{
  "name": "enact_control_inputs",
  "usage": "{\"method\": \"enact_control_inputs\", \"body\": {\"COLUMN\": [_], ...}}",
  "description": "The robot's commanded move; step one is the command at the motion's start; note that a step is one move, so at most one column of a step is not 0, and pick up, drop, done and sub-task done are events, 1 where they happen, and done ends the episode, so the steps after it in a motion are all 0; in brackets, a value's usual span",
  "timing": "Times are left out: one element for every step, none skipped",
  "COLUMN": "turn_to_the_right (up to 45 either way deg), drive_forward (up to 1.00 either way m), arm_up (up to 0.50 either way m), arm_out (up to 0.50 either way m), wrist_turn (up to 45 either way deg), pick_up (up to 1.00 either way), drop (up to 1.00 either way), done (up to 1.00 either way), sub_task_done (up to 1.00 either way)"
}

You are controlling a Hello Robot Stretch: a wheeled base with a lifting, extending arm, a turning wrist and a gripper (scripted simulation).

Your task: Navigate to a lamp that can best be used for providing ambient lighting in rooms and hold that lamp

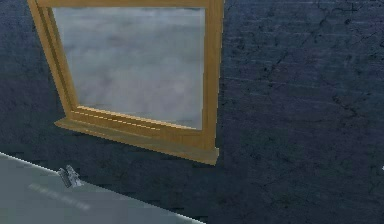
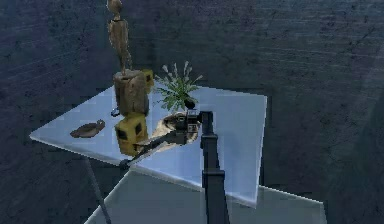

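The front edge of the bench (image 2: 240, 120) runs just below the claw (image 2: 172, 126). The bench's far corner lies up and to the right of the claw, near the dark wall (image 2: 320, 60). Right of the claw there is plain bench top, so that side has open room. Left of the claw it is crowded. Below the claw, past the bench edge, a second pale top (image 2: 150, 208) sits lower down.

In the forward view another pale surface (image 1: 40, 195) cuts across the bottom left corner. A small dark thing (image 1: 68, 177) sits on it. A dark wall (image 1: 300, 120) with a wooden window (image 1: 140, 70) stands close behind.

A spiky green plant (image 2: 178, 88) stands just above the claw. Up and left of the claw is a wooden block (image 2: 128, 92) with a tall wooden figure (image 2: 119, 35) on top. A yellow thing (image 2: 147, 77) peeks out beside the block. A yellow box (image 2: 128, 130) sits left of the claw, and a flat brown thing (image 2: 87, 129) lies farther left. I cannot tell which of these is the lamp (they are all small).

The arm (image 2: 212, 175) rises over the bench edge. It ends at two white squares (image 2: 194, 118), and the claw points left from there. I cannot tell if its fingers are apart or together. I cannot tell if it holds anything, since things lie on the bench right by it.
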Motion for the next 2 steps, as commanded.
{"method": "enact_control_inputs", "body": {"turn_to_the_right": [0.0, 0.0], "drive_forward": [0.00, 0.00], "arm_up": [0.10, 0.00], "arm_out": [0.00, 0.00], "wrist_turn": [0.0, 0.0], "pick_up": [0.00, 0.00], "drop": [0.00, 0.00], "done": [0.00, 1.00], "sub_task_done": [0.00, 0.00]}}
